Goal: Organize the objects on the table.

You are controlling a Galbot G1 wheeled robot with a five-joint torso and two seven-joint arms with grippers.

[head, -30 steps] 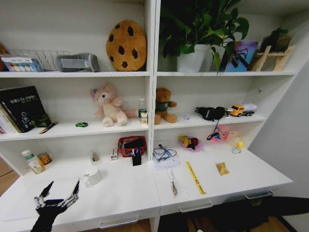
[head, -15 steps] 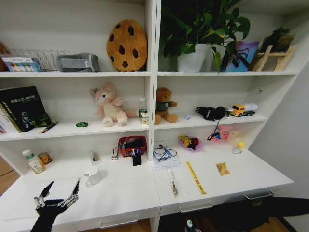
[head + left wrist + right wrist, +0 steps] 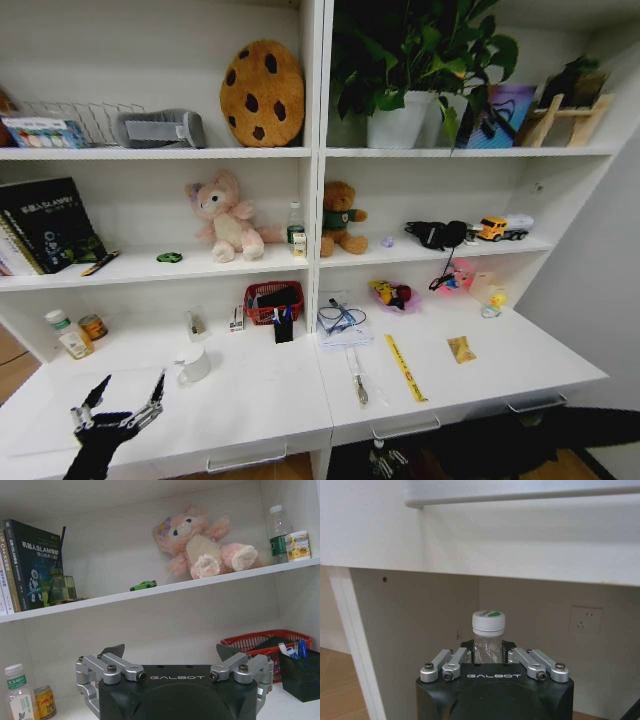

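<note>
Right gripper [image 3: 489, 656] is clamped on a small clear bottle with a white and green cap [image 3: 488, 636], held upright below the front edge of the long white desk [image 3: 520, 555]; in the head view the right gripper [image 3: 385, 462] sits low, just under the drawer front with the slim metal handle [image 3: 405, 429]. Under the desk there is open room, a white side panel [image 3: 355, 640] on one side and a wall socket [image 3: 585, 620] behind. Left gripper [image 3: 122, 400] hovers over the bare near-left part of the desk top [image 3: 250, 400], fingers spread wide, nothing between them; its wrist view shows the left gripper [image 3: 170, 652] facing the shelving. A white mug [image 3: 192, 364] stands just beyond it, apart. Tiny green toy car [image 3: 143, 585] rests on the middle shelf, left of the pink plush toy [image 3: 200, 545]. Blue and black pens [image 3: 283, 316] stand in a black holder in front of a red basket [image 3: 272, 300]. A yellow ruler [image 3: 405, 367] lies on the right half of the desk, its near end close to the front edge.
</note>
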